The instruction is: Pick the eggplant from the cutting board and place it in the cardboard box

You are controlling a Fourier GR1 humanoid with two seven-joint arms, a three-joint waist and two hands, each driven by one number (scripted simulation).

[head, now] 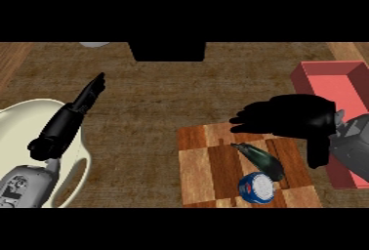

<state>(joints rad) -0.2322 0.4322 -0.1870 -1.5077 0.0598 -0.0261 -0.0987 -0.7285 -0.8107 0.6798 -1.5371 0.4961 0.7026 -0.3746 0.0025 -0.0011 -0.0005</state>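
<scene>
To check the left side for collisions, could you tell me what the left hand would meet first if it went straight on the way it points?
The left hand points up-right over bare counter; its way looks free as far as visible, though depth is unclear.

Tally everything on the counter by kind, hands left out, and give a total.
Cutting board: 1
Eggplant: 1
Blue-and-white round container: 1
Red box: 1
Cream bowl-like dish: 1
Dark block at far edge: 1
Total: 6
</scene>
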